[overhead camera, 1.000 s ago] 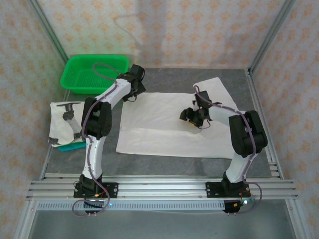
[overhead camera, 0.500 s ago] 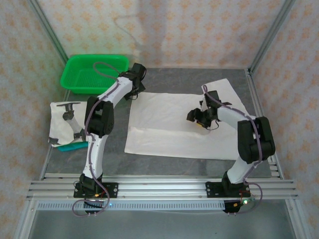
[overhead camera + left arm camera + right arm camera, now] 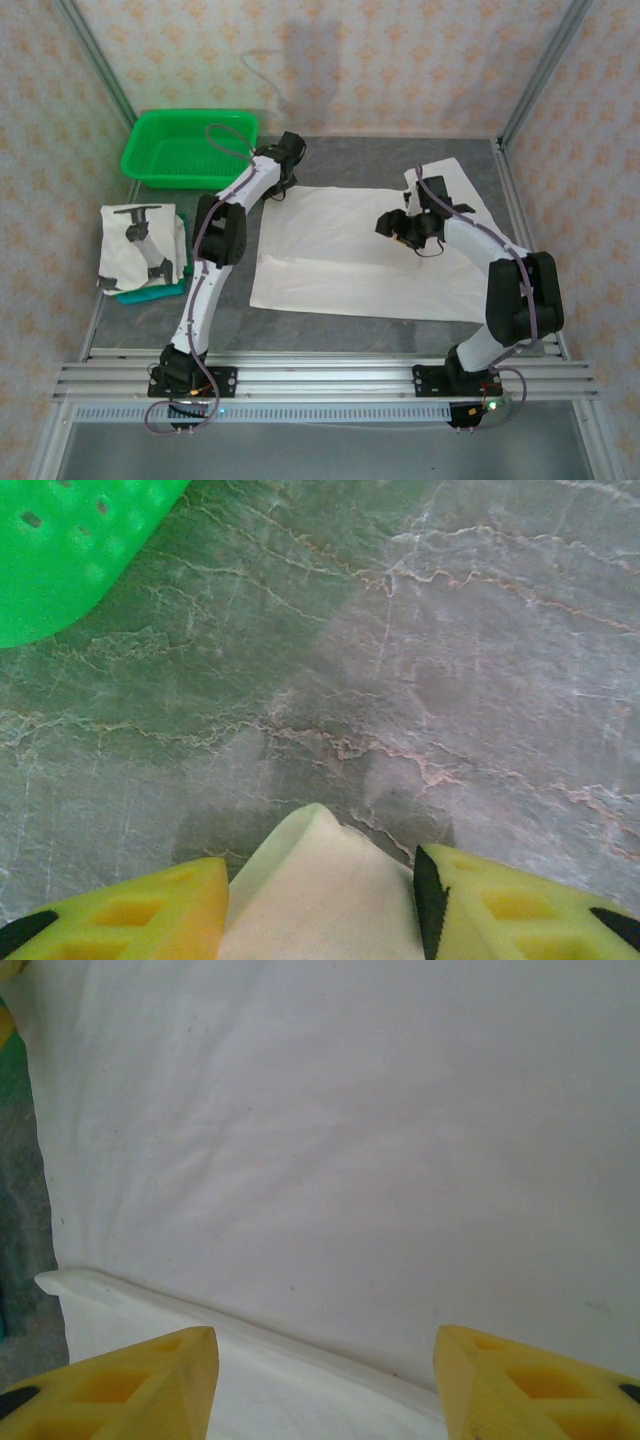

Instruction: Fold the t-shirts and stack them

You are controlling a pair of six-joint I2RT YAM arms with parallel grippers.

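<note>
T-shirt: top view, spread flat mid-bench; folded stack well to its left. Left wrist: your left fingers stand part-open, corner between them. Right wrist: your right fingers spread wide over its folded edge

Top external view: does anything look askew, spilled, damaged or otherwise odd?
Nothing spilled or damaged. The spread t-shirt lies slightly askew on the table, one sleeve sticking out at the far right. The folded stack at left sits on something teal that peeks out under its near edge.
</note>
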